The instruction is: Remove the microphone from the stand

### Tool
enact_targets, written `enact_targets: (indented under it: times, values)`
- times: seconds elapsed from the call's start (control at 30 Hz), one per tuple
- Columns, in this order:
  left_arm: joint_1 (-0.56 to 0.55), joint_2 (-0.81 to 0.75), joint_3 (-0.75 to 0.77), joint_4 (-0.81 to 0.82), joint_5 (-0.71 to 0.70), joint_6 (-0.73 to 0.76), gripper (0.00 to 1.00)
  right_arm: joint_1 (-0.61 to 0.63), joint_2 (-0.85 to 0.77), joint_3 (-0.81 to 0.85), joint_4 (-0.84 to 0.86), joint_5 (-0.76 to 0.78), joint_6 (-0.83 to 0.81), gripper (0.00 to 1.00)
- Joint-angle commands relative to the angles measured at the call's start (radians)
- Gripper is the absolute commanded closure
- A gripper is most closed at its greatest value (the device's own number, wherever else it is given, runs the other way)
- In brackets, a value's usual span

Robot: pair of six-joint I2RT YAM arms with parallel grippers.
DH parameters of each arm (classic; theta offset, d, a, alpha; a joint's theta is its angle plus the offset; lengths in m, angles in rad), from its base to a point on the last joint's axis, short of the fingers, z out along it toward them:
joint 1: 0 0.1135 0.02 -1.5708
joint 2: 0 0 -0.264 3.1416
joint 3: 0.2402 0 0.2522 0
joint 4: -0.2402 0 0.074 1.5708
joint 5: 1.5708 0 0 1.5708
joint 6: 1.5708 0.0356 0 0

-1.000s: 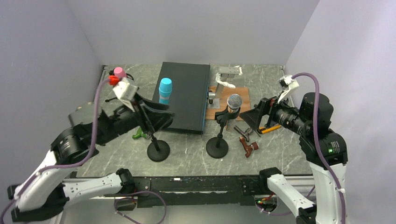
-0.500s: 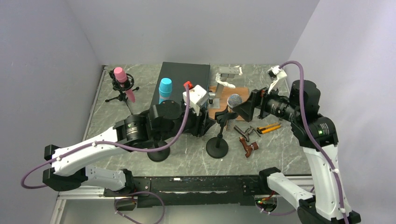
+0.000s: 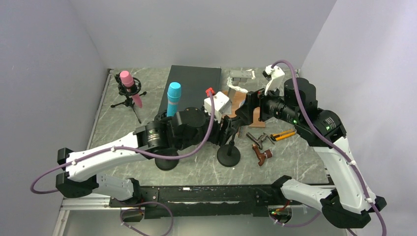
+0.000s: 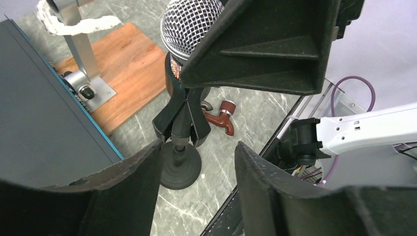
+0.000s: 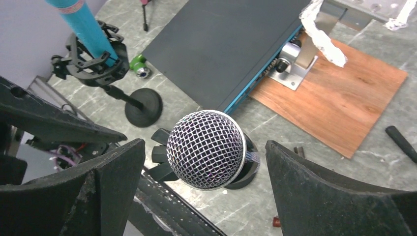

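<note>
The microphone with a silver mesh head (image 5: 205, 149) stands upright in a black clip (image 4: 181, 118) on a stand with a round black base (image 3: 228, 156). My right gripper (image 5: 206, 189) is open and straddles the mesh head from above, one finger on each side, not touching. In the top view the right gripper (image 3: 247, 105) hides the head. My left gripper (image 4: 196, 184) is open, with the stand's pole and base (image 4: 181, 167) just beyond its fingers. In the top view it sits at the stand's clip (image 3: 231, 126).
A cyan microphone (image 3: 173, 97) stands in its own stand by a black box (image 3: 194, 93). A pink microphone on a tripod (image 3: 129, 83) is at far left. A wooden board with a metal bracket (image 5: 344, 93) lies behind; a brown-handled tool (image 3: 262, 155) and yellow tool (image 3: 284, 133) lie right.
My left arm swung right from the cyan microphone's stand to the silver microphone's stand. My right gripper moved left and over the mesh head.
</note>
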Motion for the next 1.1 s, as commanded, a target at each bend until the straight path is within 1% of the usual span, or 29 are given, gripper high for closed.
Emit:
enact_targets:
  times: [0.0,0.13,0.23,0.27,0.3,0.4,0.43,0.67,0.73,0.87,0.9,1.07]
  values:
    - [-0.013,0.033,0.052,0.039,0.018,-0.032,0.39,0.057,0.004,0.043,-0.021,0.153,0.000,0.07]
    - [-0.018,0.048,0.061,0.034,0.012,-0.028,0.38,0.076,0.011,0.048,-0.028,0.164,-0.004,0.08]
    - [-0.018,0.048,0.053,0.040,-0.003,-0.027,0.46,0.096,0.019,0.035,-0.026,0.165,-0.002,0.10]
    - [-0.018,0.049,0.050,0.042,-0.008,-0.022,0.46,0.102,0.019,0.032,-0.024,0.176,-0.002,0.10]
    - [-0.018,0.051,0.047,0.044,-0.011,-0.015,0.43,0.109,0.023,0.031,-0.022,0.189,-0.002,0.11]
    - [-0.017,0.060,0.047,0.053,-0.013,0.010,0.20,0.122,0.032,0.037,-0.022,0.201,-0.006,0.11]
    - [-0.018,0.065,0.048,0.057,-0.014,0.020,0.16,0.126,0.035,0.039,-0.021,0.205,-0.007,0.12]
    - [-0.017,0.092,0.045,0.066,-0.051,0.052,0.01,0.145,0.051,0.044,-0.018,0.217,-0.009,0.17]
    - [-0.015,0.099,0.035,0.077,-0.066,0.070,0.01,0.149,0.047,0.041,-0.014,0.222,-0.006,0.19]
    - [-0.008,0.122,0.026,0.092,-0.092,0.119,0.09,0.154,0.039,0.036,-0.009,0.231,0.000,0.20]
    - [0.001,0.125,0.022,0.101,-0.090,0.124,0.12,0.154,0.037,0.034,-0.010,0.230,0.001,0.21]
    - [0.027,0.151,0.007,0.144,-0.035,0.122,0.16,0.157,0.035,0.027,-0.007,0.235,0.001,0.22]
